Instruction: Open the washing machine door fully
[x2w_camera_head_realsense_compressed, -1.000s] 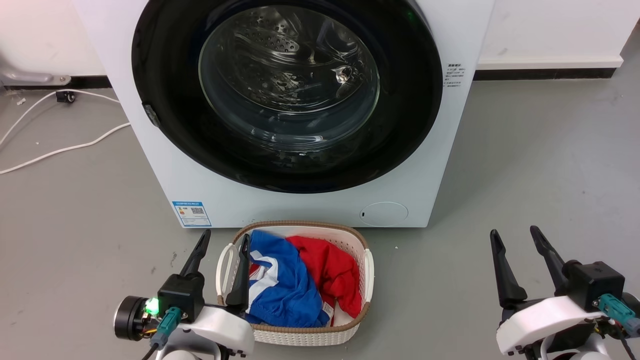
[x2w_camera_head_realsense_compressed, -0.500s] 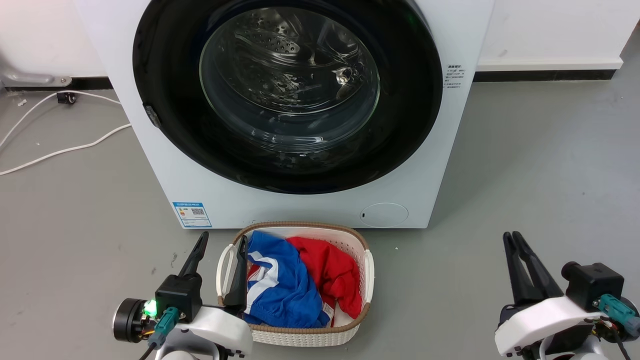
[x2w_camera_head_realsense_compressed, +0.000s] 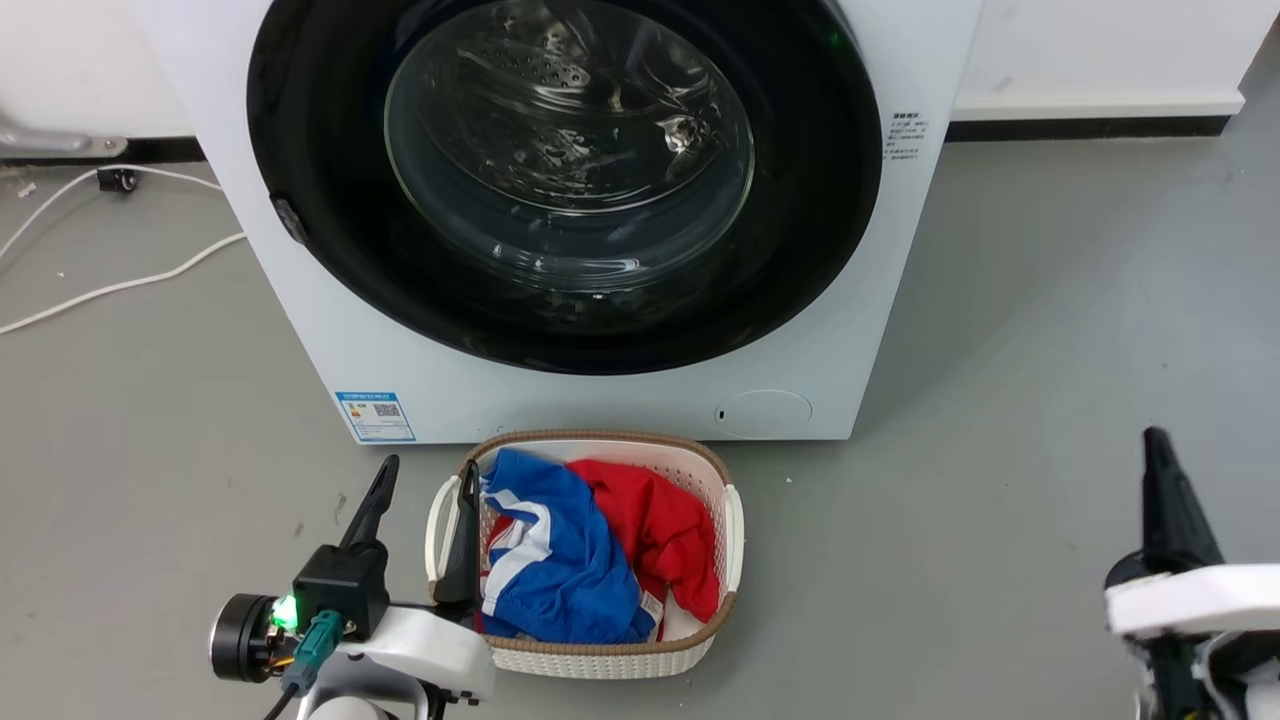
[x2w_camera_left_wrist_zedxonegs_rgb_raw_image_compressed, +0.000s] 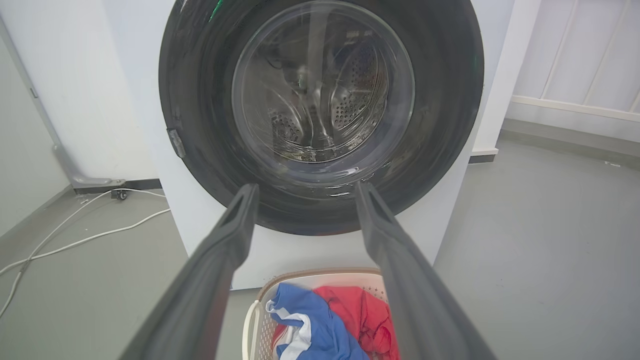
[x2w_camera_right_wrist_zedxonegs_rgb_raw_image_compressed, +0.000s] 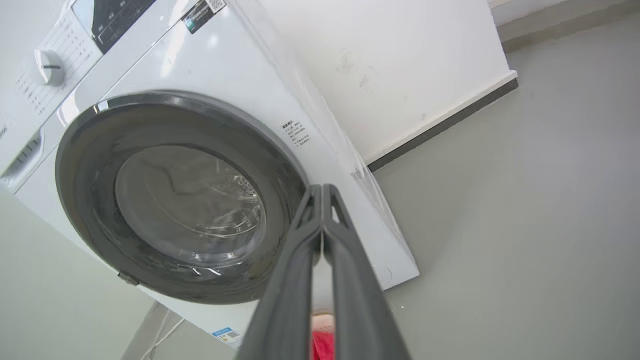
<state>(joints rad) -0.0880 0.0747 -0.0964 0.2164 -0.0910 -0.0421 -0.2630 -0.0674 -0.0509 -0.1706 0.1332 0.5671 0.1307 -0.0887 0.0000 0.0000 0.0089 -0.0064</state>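
Observation:
The washing machine (x2w_camera_head_realsense_compressed: 620, 405) is a white front-loader facing me. The washing machine door (x2w_camera_head_realsense_compressed: 565, 170), a wide glossy black ring around clear glass, lies flush against its front, with a small latch on the ring's left edge. My left gripper (x2w_camera_head_realsense_compressed: 429, 465) hovers low at the left, open, one finger over the laundry basket's left handle. Through the left wrist view its fingers (x2w_camera_left_wrist_zedxonegs_rgb_raw_image_compressed: 225, 250) frame the door's (x2w_camera_left_wrist_zedxonegs_rgb_raw_image_compressed: 322, 85) lower rim from a distance, left gripper (x2w_camera_left_wrist_zedxonegs_rgb_raw_image_compressed: 306, 186) holding nothing. My right gripper (x2w_camera_head_realsense_compressed: 1157, 440) stands shut and empty at the far right, well clear of the machine. The right wrist view has the right gripper (x2w_camera_right_wrist_zedxonegs_rgb_raw_image_compressed: 320, 189) pointing at the door's (x2w_camera_right_wrist_zedxonegs_rgb_raw_image_compressed: 185, 195) right edge.
A white basket (x2w_camera_head_realsense_compressed: 733, 520) with blue and red clothes sits on the floor right before the machine. White cables (x2w_camera_head_realsense_compressed: 120, 285) trail over the grey floor on the left. A wall and dark baseboard (x2w_camera_head_realsense_compressed: 1080, 128) run behind. Open floor lies to the right.
My right gripper has gone from open to shut, turned edge-on and moved right. The head view has shifted slightly, so the machine sits a little higher and to the left.

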